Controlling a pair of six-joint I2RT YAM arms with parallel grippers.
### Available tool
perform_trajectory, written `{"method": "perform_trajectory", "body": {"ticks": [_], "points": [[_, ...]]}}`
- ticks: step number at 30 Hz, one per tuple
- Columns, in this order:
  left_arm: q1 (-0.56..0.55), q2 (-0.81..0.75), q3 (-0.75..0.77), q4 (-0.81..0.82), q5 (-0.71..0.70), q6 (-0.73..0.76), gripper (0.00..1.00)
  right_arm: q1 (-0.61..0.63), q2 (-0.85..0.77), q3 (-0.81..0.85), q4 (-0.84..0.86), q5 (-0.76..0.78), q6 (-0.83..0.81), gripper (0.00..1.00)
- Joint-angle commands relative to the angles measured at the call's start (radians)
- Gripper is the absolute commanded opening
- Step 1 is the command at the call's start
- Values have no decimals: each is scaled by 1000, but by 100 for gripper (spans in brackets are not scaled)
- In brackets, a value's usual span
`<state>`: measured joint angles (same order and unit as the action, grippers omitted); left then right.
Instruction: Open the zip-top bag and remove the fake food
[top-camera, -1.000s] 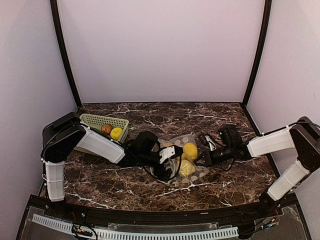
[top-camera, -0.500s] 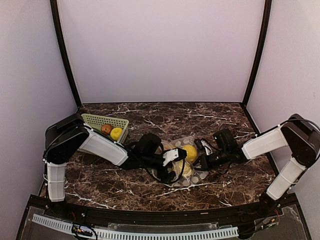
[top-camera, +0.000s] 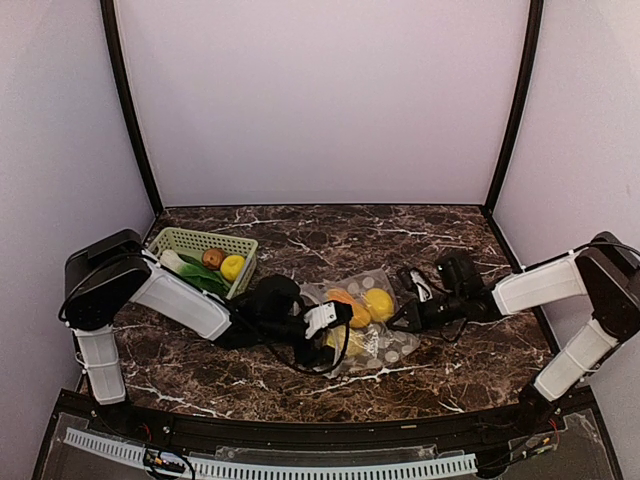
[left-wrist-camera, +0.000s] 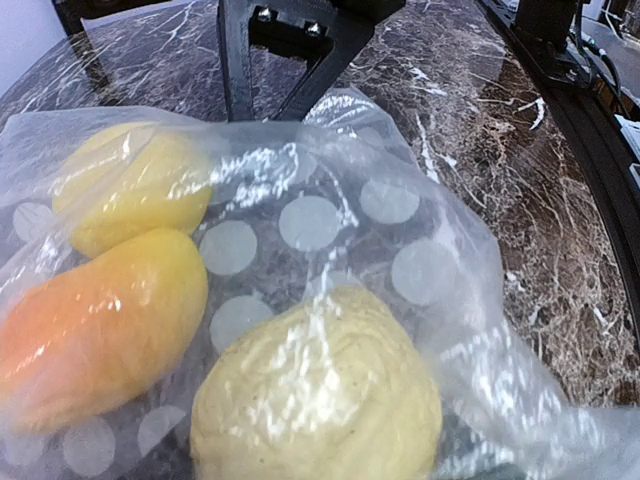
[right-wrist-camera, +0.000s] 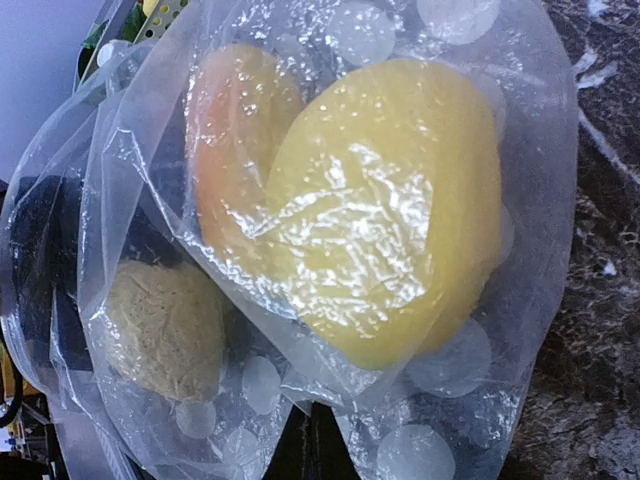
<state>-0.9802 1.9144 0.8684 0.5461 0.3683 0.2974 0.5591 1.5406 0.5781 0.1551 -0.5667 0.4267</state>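
Left gripper (top-camera: 330, 322) has drawn back toward its base, grip state not discernible, the zip-top bag (top-camera: 385, 345) lying just ahead of it, its far edge pinched in the clenched right gripper (top-camera: 405, 320), fake food (top-camera: 378, 303) inside between both.

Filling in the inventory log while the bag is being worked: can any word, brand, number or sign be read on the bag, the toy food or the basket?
None can be read in any view.
The zip-top bag bears only plain pale dots, and the fake food and the green basket show no print.
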Motion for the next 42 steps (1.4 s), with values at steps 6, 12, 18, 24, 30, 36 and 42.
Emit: {"method": "perform_trajectory", "body": {"ticks": [6,12,18,24,30,36,42], "points": [[3,-222,-169,9,-166,-52,48,-62,-85,-32,-44,19,-33,0],[91,-408,-269,14,-209,-200,47,-77,-107,-38,-56,19,-43,0],[237,-566,-291,-89,-274,-367,46,-79,-115,-38,-58,14,-49,0],[404,-678,-302,-197,-354,-538,47,-79,-121,-40,-56,12,-51,0],[553,-733,-292,-297,-437,-643,49,-79,-117,-37,-53,7,-54,0],[715,-680,-231,-379,-487,-722,49,-80,-119,-43,-41,5,-48,0],[818,-580,-197,-342,-480,-805,50,-79,-115,-48,-17,-7,-42,0]]}}
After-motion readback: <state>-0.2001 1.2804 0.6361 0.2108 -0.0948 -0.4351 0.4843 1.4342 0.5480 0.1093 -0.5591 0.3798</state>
